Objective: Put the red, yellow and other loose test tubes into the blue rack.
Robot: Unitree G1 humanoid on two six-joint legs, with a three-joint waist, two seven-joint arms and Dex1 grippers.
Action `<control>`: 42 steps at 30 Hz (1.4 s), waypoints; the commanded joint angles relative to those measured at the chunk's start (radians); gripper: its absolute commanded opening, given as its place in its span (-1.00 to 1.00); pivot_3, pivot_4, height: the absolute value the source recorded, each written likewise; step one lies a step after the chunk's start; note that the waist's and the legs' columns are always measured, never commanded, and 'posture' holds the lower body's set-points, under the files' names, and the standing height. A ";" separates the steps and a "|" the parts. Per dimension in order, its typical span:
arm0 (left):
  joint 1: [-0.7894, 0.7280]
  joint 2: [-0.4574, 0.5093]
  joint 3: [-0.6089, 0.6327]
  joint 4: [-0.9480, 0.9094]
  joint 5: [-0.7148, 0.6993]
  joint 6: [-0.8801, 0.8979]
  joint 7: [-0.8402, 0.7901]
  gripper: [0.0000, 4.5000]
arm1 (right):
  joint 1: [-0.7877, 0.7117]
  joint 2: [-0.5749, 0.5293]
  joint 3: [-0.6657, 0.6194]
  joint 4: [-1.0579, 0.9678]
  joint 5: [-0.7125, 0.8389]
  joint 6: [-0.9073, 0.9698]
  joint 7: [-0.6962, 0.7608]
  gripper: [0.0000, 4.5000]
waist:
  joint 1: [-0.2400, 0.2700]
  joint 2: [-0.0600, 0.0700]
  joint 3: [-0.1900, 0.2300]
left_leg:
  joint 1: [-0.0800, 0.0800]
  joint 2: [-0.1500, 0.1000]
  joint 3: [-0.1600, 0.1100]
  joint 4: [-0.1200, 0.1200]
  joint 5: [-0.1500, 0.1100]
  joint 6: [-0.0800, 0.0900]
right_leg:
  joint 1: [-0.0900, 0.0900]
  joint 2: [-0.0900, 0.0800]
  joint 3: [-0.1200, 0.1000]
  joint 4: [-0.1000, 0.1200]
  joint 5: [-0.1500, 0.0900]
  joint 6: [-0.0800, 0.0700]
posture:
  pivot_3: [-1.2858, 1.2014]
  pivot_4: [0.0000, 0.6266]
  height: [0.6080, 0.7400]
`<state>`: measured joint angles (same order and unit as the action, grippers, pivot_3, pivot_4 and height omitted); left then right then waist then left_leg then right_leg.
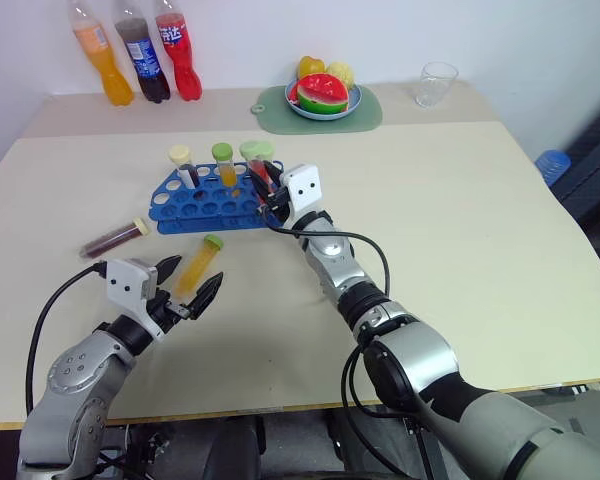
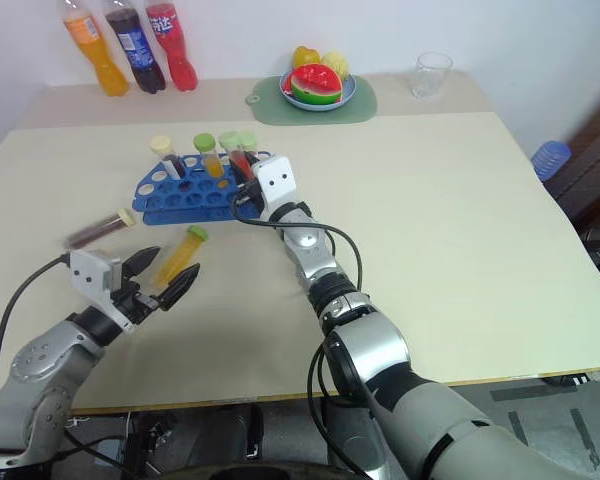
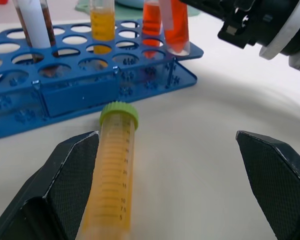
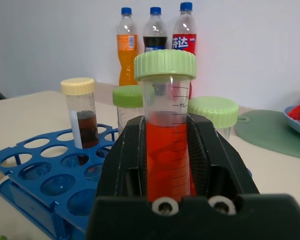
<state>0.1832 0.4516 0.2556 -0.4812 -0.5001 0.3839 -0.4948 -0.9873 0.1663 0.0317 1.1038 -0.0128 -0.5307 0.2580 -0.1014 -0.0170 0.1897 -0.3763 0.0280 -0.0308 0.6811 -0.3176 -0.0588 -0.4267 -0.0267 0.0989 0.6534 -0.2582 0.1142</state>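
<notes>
Where bottles point(image 4: 154, 30) loom, red tube point(image 4: 166, 150)

The blue rack point(image 2: 185, 190) stands on the table point(image 2: 460, 230) with capped tubes upright in its far holes, and at its right end the right gripper point(image 2: 246, 180) is closed on a red tube point(image 2: 240, 163). Nearer than the rack lie a yellow tube point(image 2: 178, 257) and, off its left end, a dark tube point(image 2: 100, 228). The left gripper point(image 2: 160, 278) hangs spread beside the yellow tube.
</notes>
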 commanded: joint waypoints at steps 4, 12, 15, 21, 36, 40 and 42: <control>-0.002 0.002 0.013 -0.021 0.001 -0.017 0.001 1.00 | 0.050 -0.002 -0.025 -0.043 0.039 -0.019 0.043 0.37 | 0.001 0.000 0.000 | 0.000 0.000 0.000 0.000 0.000 0.000 | 0.000 0.000 0.000 0.000 0.000 0.000 | 0.03 -0.52 0.91; -0.012 0.006 0.010 -0.019 -0.001 -0.010 0.002 1.00 | 0.061 -0.024 -0.036 -0.115 0.053 -0.015 0.059 0.97 | -0.001 0.000 0.000 | 0.000 0.000 0.000 -0.001 0.000 0.000 | 0.000 0.000 0.000 -0.001 0.000 0.000 | 0.03 -0.52 0.91; -0.015 0.005 0.008 -0.019 0.000 -0.009 0.004 1.00 | 0.063 -0.035 -0.036 -0.150 0.059 0.016 0.073 0.97 | -0.001 0.000 0.000 | 0.000 0.000 0.000 -0.001 0.000 0.000 | 0.000 0.000 0.000 -0.001 0.000 0.000 | 0.03 -0.52 0.91; -0.021 0.006 0.008 -0.027 -0.002 -0.002 0.010 1.00 | 0.071 -0.083 0.003 -0.359 0.090 0.331 0.184 0.97 | 0.002 0.000 0.000 | 0.000 0.000 0.000 -0.001 0.000 0.000 | 0.000 0.000 0.000 -0.001 0.000 0.000 | 0.03 -0.52 0.91; -0.017 -0.003 -0.004 -0.015 0.002 -0.021 -0.001 1.00 | 0.015 -0.147 0.033 -0.697 0.169 1.117 0.211 0.97 | 0.005 0.000 0.000 | -0.001 0.000 0.000 -0.001 0.000 0.000 | -0.001 0.000 0.000 -0.003 0.000 0.000 | 0.03 -0.52 0.91; -0.010 -0.004 -0.005 -0.019 0.002 -0.037 -0.017 1.00 | -0.024 -0.144 0.025 -0.664 0.169 1.135 0.194 0.97 | 0.004 0.000 0.000 | -0.002 0.000 0.000 -0.001 0.000 0.000 | -0.001 0.000 0.000 -0.003 0.000 0.000 | 0.03 -0.52 0.91; -0.011 -0.005 -0.006 -0.022 0.001 -0.040 -0.020 1.00 | -0.041 -0.141 0.021 -0.646 0.171 1.128 0.189 0.97 | 0.004 0.000 0.000 | -0.002 0.000 0.000 -0.002 0.000 0.000 | -0.001 0.000 0.000 -0.004 0.000 0.000 | 0.03 -0.52 0.91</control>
<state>0.1684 0.4486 0.2474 -0.4808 -0.5001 0.3700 -0.5053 -0.9926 0.0190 0.0680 0.4689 0.1430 0.6058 0.4537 -0.0972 -0.0166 0.1900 -0.3788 0.0280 -0.0306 0.6796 -0.3178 -0.0584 -0.4279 -0.0265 0.0988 0.6496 -0.2583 0.1142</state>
